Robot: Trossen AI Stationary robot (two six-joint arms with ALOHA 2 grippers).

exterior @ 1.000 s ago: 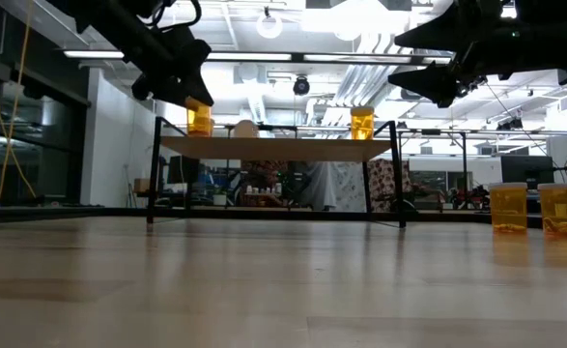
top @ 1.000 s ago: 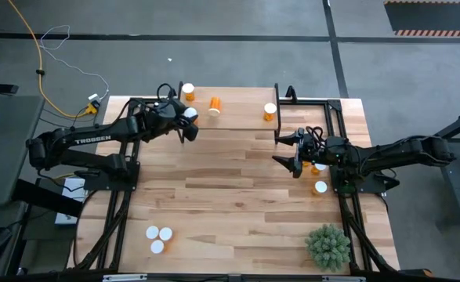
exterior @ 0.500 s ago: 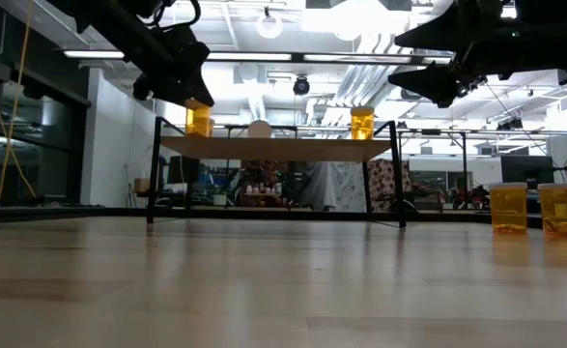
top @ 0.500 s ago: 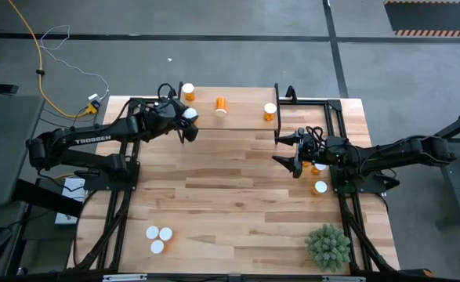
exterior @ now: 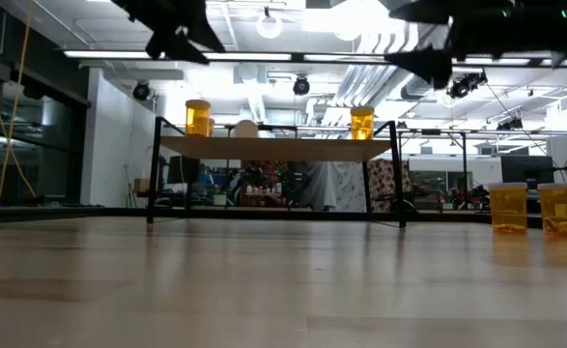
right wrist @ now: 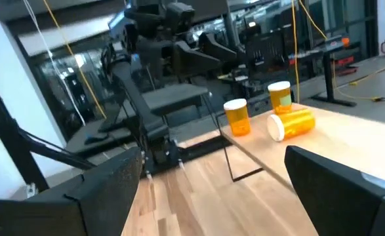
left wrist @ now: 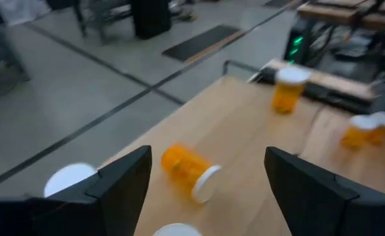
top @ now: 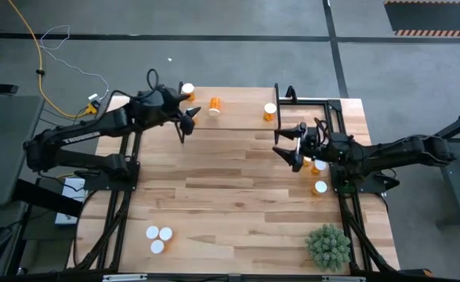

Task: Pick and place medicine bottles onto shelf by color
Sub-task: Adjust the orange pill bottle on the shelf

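Your left gripper (top: pixel 187 124) hangs open and empty above the shelf's (top: pixel 237 117) left end. On the shelf: two bottles (top: pixel 187 90) upright at far left, one toppled bottle (top: pixel 214 104) beside them, one upright bottle (top: pixel 269 112) to the right. Your right gripper (top: pixel 287 146) is open, empty, near two table bottles (exterior: pixel 508 206).

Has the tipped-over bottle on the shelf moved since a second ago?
Yes. In the high view the tipped bottle rolled toward the upright bottle at the shelf's right end half a second ago, and now lies back near where it began.
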